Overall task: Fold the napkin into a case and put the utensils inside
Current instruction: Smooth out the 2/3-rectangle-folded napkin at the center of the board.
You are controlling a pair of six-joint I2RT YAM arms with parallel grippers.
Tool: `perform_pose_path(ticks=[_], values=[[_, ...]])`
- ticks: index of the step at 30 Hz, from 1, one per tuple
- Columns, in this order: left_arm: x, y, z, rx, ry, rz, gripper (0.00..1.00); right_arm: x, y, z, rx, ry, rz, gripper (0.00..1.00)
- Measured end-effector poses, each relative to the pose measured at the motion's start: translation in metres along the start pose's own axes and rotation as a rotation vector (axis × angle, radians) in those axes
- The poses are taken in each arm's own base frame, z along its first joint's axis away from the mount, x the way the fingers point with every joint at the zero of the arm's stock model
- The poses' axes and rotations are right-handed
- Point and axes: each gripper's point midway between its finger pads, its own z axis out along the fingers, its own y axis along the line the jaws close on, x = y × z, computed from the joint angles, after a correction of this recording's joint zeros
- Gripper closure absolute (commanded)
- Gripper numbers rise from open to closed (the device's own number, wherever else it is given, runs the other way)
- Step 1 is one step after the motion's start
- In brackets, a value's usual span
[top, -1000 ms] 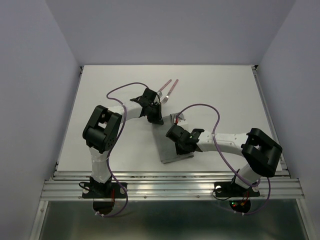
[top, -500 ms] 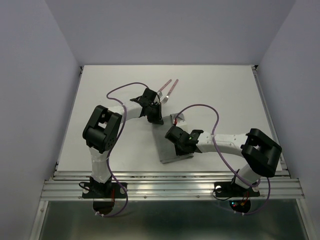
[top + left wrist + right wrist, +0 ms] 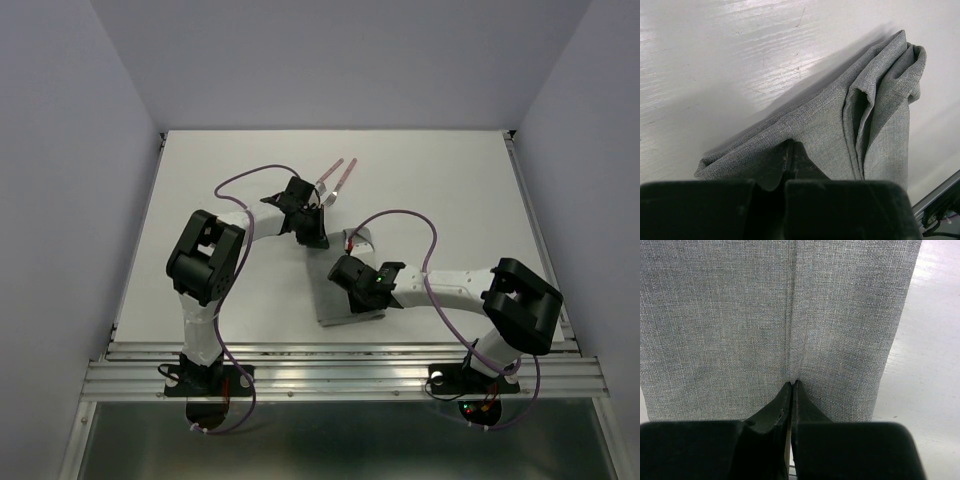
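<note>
Mid-fold: left gripper (image 3: pixel 788 152) and right gripper (image 3: pixel 791 387), closed, apparently pinch the napkin (image 3: pixel 880 115); next, crease it, utensils (image 3: pixel 335 180) beyond.

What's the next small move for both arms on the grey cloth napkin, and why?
Probably lay the pinched fold flat before releasing. The left gripper and right gripper are both shut on the thin grey cloth napkin, one end of which bunches in loose pleats; the pink-handled knife and fork lie outside it.

Folded grey napkin (image 3: pixel 331 304), pink-handled utensils (image 3: pixel 336 178) apart
</note>
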Motion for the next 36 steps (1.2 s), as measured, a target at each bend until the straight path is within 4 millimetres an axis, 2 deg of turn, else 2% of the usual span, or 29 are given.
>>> perform_pose_path(ticks=[1,4,7,8,11,14,18,21,22,24,26,28,29,31,33,36], values=[[0.000,0.000,0.000,0.002,0.000,0.001,1.00,0.000,0.000,0.000,0.000,0.000,0.001,0.99],[0.000,-0.001,0.000,0.004,0.000,0.001,1.00,0.000,0.000,0.000,0.004,0.000,0.013,0.51],[0.000,-0.001,0.000,0.006,0.000,0.008,1.00,0.001,-0.003,-0.002,0.012,0.002,0.015,0.36],[0.000,-0.001,0.000,0.010,0.001,0.014,1.00,-0.001,-0.003,-0.004,0.013,-0.004,0.015,0.24],[0.000,-0.001,0.000,0.014,0.002,0.030,1.00,-0.010,-0.006,-0.015,0.013,-0.034,0.017,0.16],[0.000,-0.001,0.000,0.019,0.004,0.046,1.00,-0.035,0.002,-0.033,-0.012,-0.101,0.043,0.14],[0.000,-0.001,0.000,0.022,0.005,0.062,1.00,-0.076,0.011,-0.062,-0.067,-0.208,0.109,0.14],[0.000,-0.002,0.000,0.023,0.004,0.071,1.00,-0.104,0.001,-0.069,-0.062,-0.255,0.171,0.29],[0.000,-0.001,0.000,0.023,0.004,0.074,1.00,-0.117,-0.012,-0.066,-0.043,-0.263,0.211,0.41],[0.000,-0.001,0.000,0.023,0.004,0.078,1.00,-0.135,-0.036,-0.060,-0.014,-0.269,0.278,0.55],[0.000,-0.001,-0.001,0.021,0.007,0.081,1.00,-0.155,-0.070,-0.051,0.022,-0.277,0.373,0.71],[0.001,-0.001,-0.001,0.019,0.010,0.083,1.00,-0.172,-0.101,-0.039,0.059,-0.269,0.445,0.80],[0.000,-0.001,-0.002,0.018,0.012,0.084,1.00,-0.178,-0.109,-0.033,0.070,-0.260,0.462,0.81],[0.001,-0.001,-0.003,0.013,0.016,0.085,1.00,-0.186,-0.116,-0.017,0.077,-0.236,0.474,0.83],[0.001,0.000,-0.003,0.011,0.019,0.086,1.00,-0.188,-0.113,-0.001,0.069,-0.201,0.469,0.84],[0.002,0.000,-0.004,0.009,0.024,0.086,1.00,-0.177,-0.106,0.023,0.063,-0.127,0.449,0.84]])
